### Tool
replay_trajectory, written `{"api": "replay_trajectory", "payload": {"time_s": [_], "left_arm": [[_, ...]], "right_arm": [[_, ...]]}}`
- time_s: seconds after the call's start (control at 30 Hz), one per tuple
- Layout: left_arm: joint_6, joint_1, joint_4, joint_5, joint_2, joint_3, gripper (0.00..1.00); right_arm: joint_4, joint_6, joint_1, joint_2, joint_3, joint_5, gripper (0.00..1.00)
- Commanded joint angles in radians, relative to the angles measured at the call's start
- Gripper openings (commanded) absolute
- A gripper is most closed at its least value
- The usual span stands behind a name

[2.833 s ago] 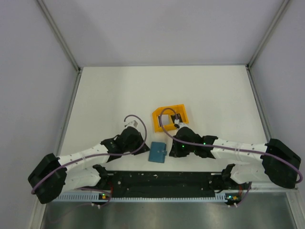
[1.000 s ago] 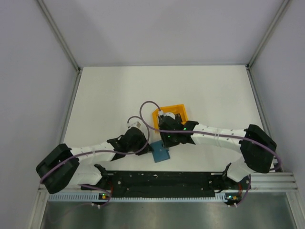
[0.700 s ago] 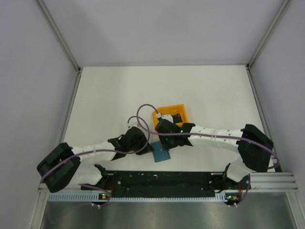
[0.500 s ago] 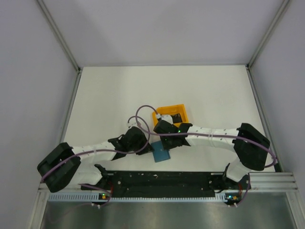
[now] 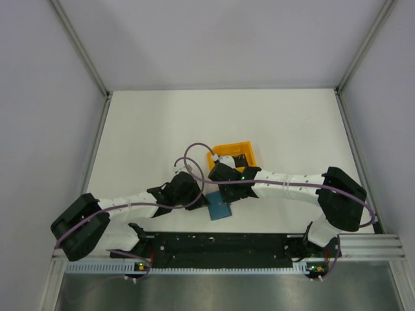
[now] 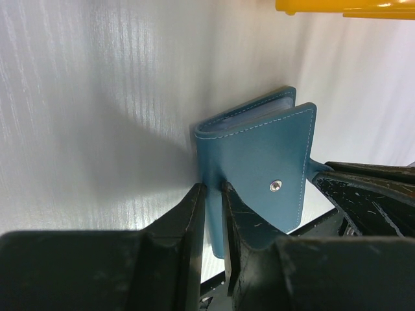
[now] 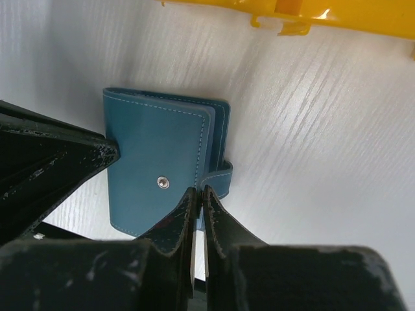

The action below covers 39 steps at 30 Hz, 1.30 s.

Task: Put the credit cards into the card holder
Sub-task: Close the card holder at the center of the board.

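The teal-blue card holder [image 5: 221, 210] lies on the white table in front of the arm bases, its snap cover up. My left gripper [image 6: 214, 191] is shut on the holder [image 6: 259, 162] at its left edge, one finger above and one below. My right gripper [image 7: 198, 193] comes in from the other side, its fingers pressed together on the edge of the front cover of the holder [image 7: 155, 155], beside the strap. In the top view both grippers, left [image 5: 200, 201] and right [image 5: 218, 194], meet over the holder. Of the credit cards only a dark patch [image 5: 236, 159] shows inside the orange tray.
The orange open tray [image 5: 231, 149] stands just behind the holder, partly covered by the right wrist; its rim shows at the top of the left wrist view [image 6: 350, 6] and the right wrist view [image 7: 337, 16]. A black rail [image 5: 220, 245] runs along the near edge.
The right gripper has shifted a little at the holder and closed its jaws on the cover edge. The left gripper has kept its grip and place.
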Motion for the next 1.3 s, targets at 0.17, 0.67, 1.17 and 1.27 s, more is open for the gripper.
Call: {"api": "replay_trajectory", "payload": {"time_s": [0.17,0.67,1.17,1.27], "left_arm": [[0.042,-0.004,-0.006,-0.003,0.025,0.048,0.2],[0.045,-0.004,-0.008,0.003,0.034,0.044,0.2],[0.052,-0.004,-0.01,0.007,0.043,0.055,0.2],[0.05,-0.004,-0.01,0.006,0.042,0.054,0.2]], "right_arm": [[0.008,-0.006,0.014,-0.005,0.061,-0.03,0.13],[0.011,0.0,0.014,-0.032,0.049,-0.029,0.13],[0.022,0.004,0.016,-0.054,0.038,-0.029,0.19],[0.02,0.004,0.014,-0.066,0.031,-0.027,0.17]]}}
